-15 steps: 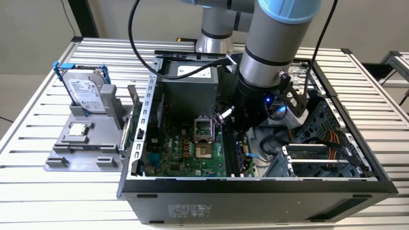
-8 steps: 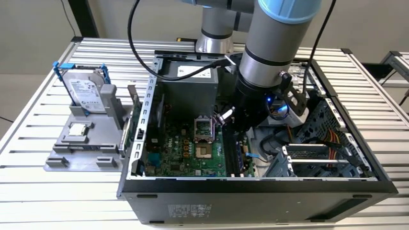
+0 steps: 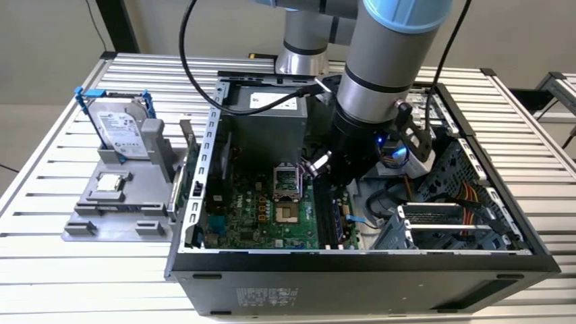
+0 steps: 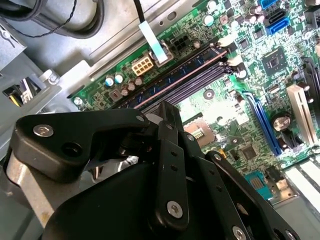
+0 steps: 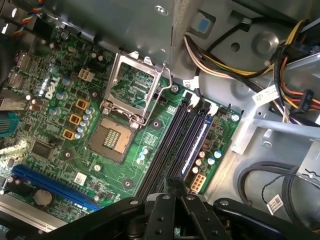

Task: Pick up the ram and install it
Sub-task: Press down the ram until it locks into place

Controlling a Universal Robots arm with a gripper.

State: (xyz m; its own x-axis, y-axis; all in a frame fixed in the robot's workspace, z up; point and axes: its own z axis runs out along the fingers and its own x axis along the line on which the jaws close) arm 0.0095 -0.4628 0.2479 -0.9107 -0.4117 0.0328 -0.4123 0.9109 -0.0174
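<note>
Claw [image 5: 173, 184] first: in both wrist views its fingers look drawn together to a narrow tip, and I see nothing clamped between them. I read it as closed and empty-handed, though the very ends are partly hidden behind the linkage.

Right beyond that tip is the ram [image 5: 198, 141], already lying in a slot rather than in my grip. It sits in the outermost slot of the bank, on the side toward the board's edge, and shows bluish against the dark empty slots [image 5: 165, 150] next to it. Its long axis runs straight away from the fingertips, parallel to those slots, so the claw is over the stick's near end and the far end lies well ahead. I cannot tell whether the tip touches the stick, or whether it is fully seated.

Past the slots is the open socket [image 5: 117, 137], its frame tipped up. In the exterior view the arm reaches down into the case [image 3: 360, 260], and further off, on the exterior view's left, the drive [image 3: 121, 128] stands on its stand, well apart.
</note>
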